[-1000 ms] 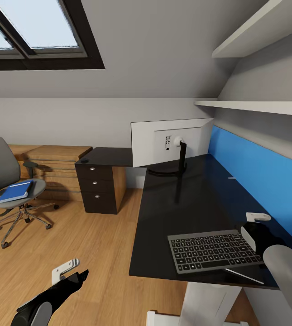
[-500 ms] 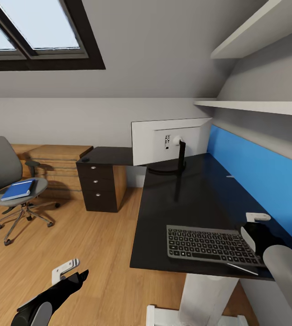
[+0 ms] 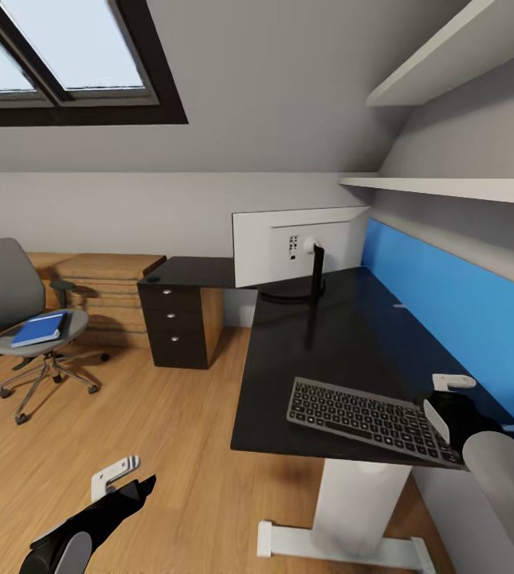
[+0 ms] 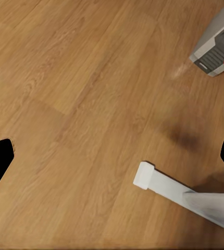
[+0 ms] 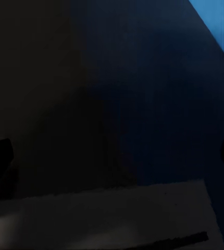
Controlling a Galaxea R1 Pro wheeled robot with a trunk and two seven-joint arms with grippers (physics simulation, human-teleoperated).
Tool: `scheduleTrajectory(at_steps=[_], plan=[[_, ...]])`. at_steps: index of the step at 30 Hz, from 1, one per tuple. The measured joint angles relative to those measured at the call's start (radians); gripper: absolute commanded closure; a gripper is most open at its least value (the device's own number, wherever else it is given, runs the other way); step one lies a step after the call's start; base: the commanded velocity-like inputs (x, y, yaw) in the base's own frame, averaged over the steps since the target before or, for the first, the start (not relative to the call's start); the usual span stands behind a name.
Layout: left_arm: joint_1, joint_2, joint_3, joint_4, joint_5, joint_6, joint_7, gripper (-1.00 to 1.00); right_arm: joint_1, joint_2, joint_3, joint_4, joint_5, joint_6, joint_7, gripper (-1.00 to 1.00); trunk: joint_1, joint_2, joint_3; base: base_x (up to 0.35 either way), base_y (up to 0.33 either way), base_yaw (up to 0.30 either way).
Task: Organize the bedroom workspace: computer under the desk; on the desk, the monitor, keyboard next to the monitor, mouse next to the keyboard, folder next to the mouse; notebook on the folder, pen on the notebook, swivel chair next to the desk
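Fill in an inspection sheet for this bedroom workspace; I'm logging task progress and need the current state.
Surface: black desk against a blue wall panel.
Job's things: monitor stands at the desk's far end, back toward the camera; keyboard lies angled near the front edge; blue folder lies on the swivel chair, which stands apart from the desk.
Clutter: dark drawer unit; wooden steps.
Grippers: left gripper open over the floor; right gripper open above the desk, beside the keyboard.
Cables: nothing seen.
Surroundings: wood floor, skylight, wall shelves.
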Motion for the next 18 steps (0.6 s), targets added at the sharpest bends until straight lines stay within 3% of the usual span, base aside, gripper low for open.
scheduleTrajectory(at_steps=[18], plan=[[0.0,0.0,0.0,0.0,0.0,0.0,0.0,-1.0,0.0,0.0,0.0,-0.001,0.0,0.0,0.0,-1.0,0.0,0.0,0.0,-0.159,0.0,0.0]])
